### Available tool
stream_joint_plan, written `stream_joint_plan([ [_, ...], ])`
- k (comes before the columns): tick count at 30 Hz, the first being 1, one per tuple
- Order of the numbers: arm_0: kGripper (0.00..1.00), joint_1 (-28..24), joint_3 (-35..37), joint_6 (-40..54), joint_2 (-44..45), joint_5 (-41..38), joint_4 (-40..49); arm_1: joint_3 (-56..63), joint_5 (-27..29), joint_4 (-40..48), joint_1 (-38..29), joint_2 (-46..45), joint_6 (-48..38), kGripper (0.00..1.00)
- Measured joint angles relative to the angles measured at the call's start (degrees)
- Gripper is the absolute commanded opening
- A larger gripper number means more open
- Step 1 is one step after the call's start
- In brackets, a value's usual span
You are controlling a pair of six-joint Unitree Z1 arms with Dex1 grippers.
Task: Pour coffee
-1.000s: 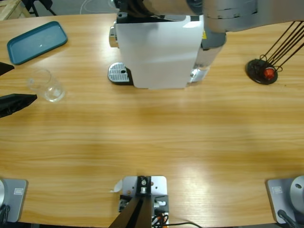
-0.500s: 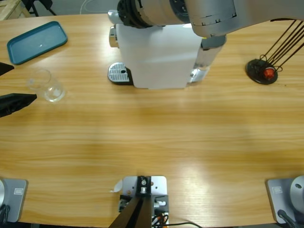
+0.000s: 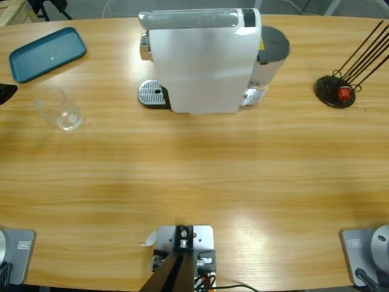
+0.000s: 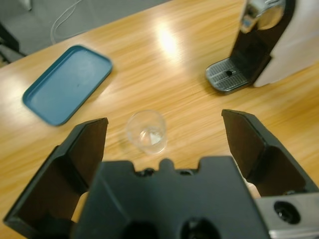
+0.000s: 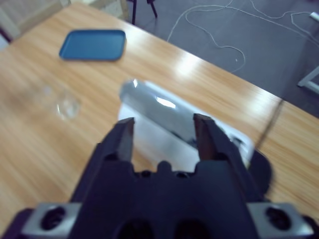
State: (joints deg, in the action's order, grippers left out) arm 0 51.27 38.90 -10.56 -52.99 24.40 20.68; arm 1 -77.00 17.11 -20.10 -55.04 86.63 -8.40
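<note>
Both tools empty: left tool (image 4: 162, 134) spread wide above glass (image 4: 146, 132); right tool (image 5: 164, 133) parted above coffee machine (image 5: 172, 124).

Long wooden table (image 3: 200, 170) — white coffee machine (image 3: 200, 61), clear glass (image 3: 59, 109), teal tray (image 3: 47, 53), black wire stand (image 3: 337, 90)

Silver arm cleared off the coffee machine (image 3: 203, 61) at 12 o'clock; left claw (image 3: 6, 91) pulled back toward 9 o'clock.
</note>
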Motion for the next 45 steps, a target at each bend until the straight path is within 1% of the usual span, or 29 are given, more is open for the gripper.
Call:
stream_joint_plan([
  [2,1.000,-0.2,0.0,-2.0,-0.1,1.2,1.8,1.6,-0.9,-4.5,0.0,-4.8,0.8,1.000],
  [4,1.000,-0.6,0.0,-4.3,-0.4,1.7,3.1,6.1,-2.4,-6.3,0.0,-9.5,0.8,1.000],
  [9,1.000,-1.1,0.0,-10.7,-3.2,1.8,4.0,21.2,-4.1,-7.4,-0.1,-19.2,0.3,1.000],
  [14,1.000,-1.1,-1.7,-14.2,-8.9,2.4,3.1,30.1,-4.8,-7.4,-0.1,-24.0,0.2,1.000],
  [18,1.000,-1.1,-5.1,-16.9,-12.6,3.2,-2.1,33.0,-4.9,-7.3,-0.1,-24.2,0.2,1.000],
  [23,1.000,-1.2,-8.1,-18.0,-17.2,5.1,-8.7,33.9,-4.9,-7.3,-0.1,-24.2,0.2,1.000],
  [30,1.000,-1.6,-9.0,-18.1,-24.0,7.3,-14.5,33.9,-4.9,-7.3,-0.1,-23.1,0.2,1.000],
  [37,1.000,-5.0,-9.6,-18.1,-29.3,9.1,-20.0,33.9,-4.9,-7.2,2.4,-21.1,0.2,1.000],
  [41,1.000,-5.6,-11.2,-18.1,-33.1,9.2,-26.1,33.9,-4.9,-7.1,3.0,-21.0,0.2,1.000],
  [42,0.980,-5.7,-11.7,-18.1,-34.2,9.2,-27.7,33.9,-4.9,-7.1,3.0,-21.0,0.2,1.000],
  [43,0.836,-5.7,-12.2,-18.1,-35.1,9.2,-29.4,33.9,-4.9,-7.1,3.1,-21.0,0.2,1.000],
  [44,0.580,-5.7,-12.5,-18.1,-35.8,9.2,-30.8,33.9,-4.9,-7.1,3.1,-20.9,0.2,1.000],
  [45,0.292,-5.7,-12.9,-18.1,-36.4,9.2,-32.2,33.9,-4.9,-7.1,3.2,-20.8,0.2,1.000],
])
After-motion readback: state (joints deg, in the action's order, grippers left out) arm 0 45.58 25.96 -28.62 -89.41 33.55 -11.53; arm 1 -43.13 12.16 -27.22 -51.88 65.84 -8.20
